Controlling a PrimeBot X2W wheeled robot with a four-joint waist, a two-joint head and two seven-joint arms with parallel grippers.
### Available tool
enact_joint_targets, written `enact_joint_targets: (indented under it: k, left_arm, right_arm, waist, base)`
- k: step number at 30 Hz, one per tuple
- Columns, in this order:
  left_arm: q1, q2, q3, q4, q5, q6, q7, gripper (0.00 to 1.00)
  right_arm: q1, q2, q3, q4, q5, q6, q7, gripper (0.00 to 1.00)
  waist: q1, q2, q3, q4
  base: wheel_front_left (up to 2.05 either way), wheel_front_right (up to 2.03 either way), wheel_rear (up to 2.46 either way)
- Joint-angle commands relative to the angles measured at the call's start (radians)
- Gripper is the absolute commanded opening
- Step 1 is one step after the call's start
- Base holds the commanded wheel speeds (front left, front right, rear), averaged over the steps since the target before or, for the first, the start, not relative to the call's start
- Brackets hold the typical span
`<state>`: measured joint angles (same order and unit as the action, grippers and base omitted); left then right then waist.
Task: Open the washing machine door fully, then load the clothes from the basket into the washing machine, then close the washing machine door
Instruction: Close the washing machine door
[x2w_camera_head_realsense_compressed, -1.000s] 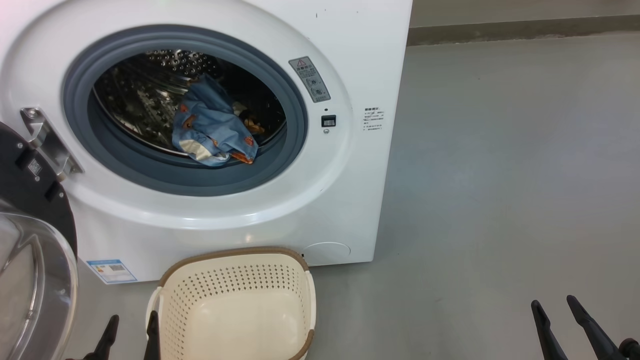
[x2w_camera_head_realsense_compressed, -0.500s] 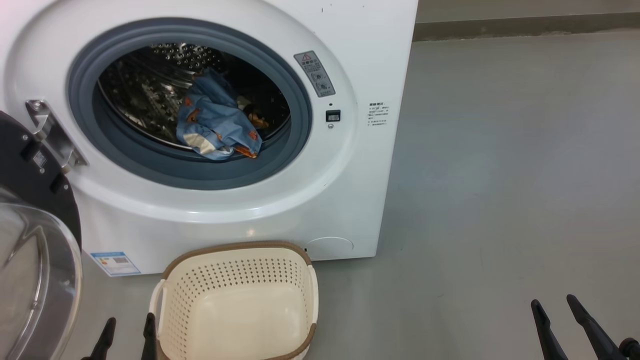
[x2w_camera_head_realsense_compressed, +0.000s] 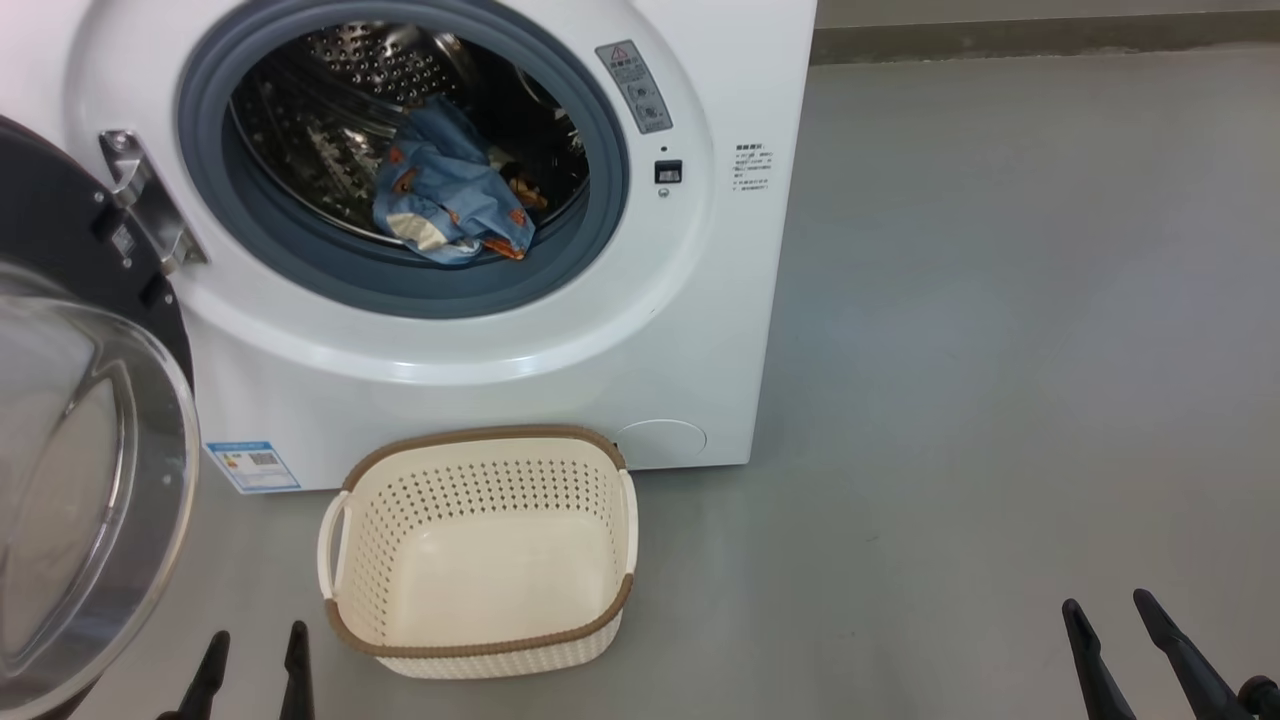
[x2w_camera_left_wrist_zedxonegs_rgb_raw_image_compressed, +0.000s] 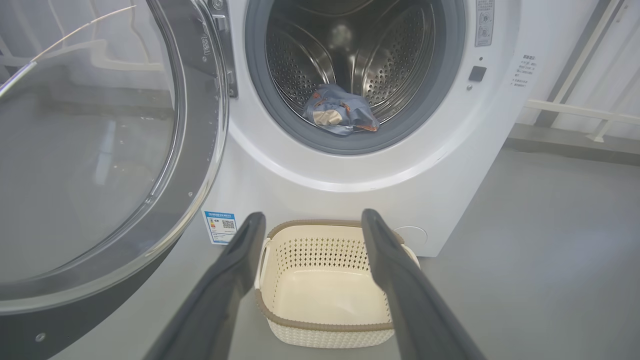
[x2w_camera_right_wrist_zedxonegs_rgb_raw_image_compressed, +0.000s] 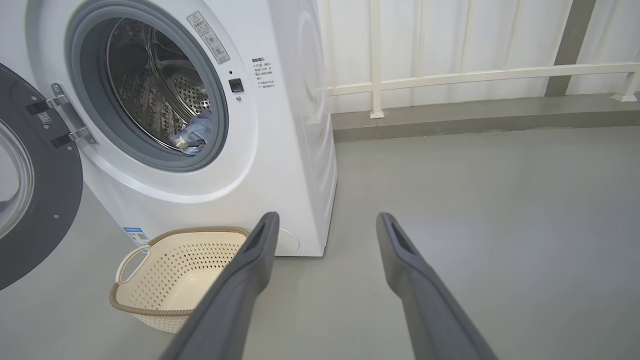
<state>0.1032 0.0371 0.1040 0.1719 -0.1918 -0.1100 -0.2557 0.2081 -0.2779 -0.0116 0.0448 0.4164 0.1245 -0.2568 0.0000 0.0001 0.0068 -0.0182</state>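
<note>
Backed-off head camera now frames the whole basket (x2w_camera_head_realsense_compressed: 480, 490); left pincer (x2w_camera_head_realsense_compressed: 258, 632) and right pincer (x2w_camera_head_realsense_compressed: 1106, 600) hover low, spread wide, empty.

1. The washing machine door (x2w_camera_head_realsense_compressed: 90, 480) stands swung out at the left, its glass bowl close beside the left pincer (x2w_camera_head_realsense_compressed: 258, 640), walling off that side.
2. Inside the grey gasket (x2w_camera_head_realsense_compressed: 400, 295) the drum mouth is open; the clothes (x2w_camera_head_realsense_compressed: 450, 195) lie at its lower front, with room above them.
3. The basket (x2w_camera_head_realsense_compressed: 480, 436) sits just before the washing machine (x2w_camera_head_realsense_compressed: 480, 380), below the mouth.
4. Open floor (x2w_camera_head_realsense_compressed: 1000, 350) lies ahead of the right pincer (x2w_camera_head_realsense_compressed: 1106, 602).
</note>
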Motion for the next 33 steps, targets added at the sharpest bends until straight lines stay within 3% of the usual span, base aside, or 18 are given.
enact_joint_targets:
  k: [1,15,33]
  left_arm:
    - [-0.018,0.013,0.029,-0.031,-0.005,0.003,-0.006,1.0]
    - [-0.015,0.013,0.019,-0.036,-0.03,0.022,-0.006,1.0]
    - [0.035,0.013,-0.002,-0.027,-0.091,0.089,-0.006,1.0]
  right_arm:
    - [-0.008,-0.025,0.017,-0.025,-0.003,0.006,-0.005,1.0]
    - [-0.021,-0.024,0.045,-0.024,-0.002,0.006,-0.005,1.0]
    - [-0.132,-0.044,0.236,0.017,0.017,0.006,-0.005,1.0]
  waist:
    - [0.0,-0.0001,0.0,0.001]
    - [0.0,-0.0001,-0.001,0.052]
    - [0.0,-0.0001,-0.016,0.296]
  base:
    - [-0.72,0.72,0.0]
    - [-0.11,0.11,0.0]
    - [0.0,0.0,0.0]
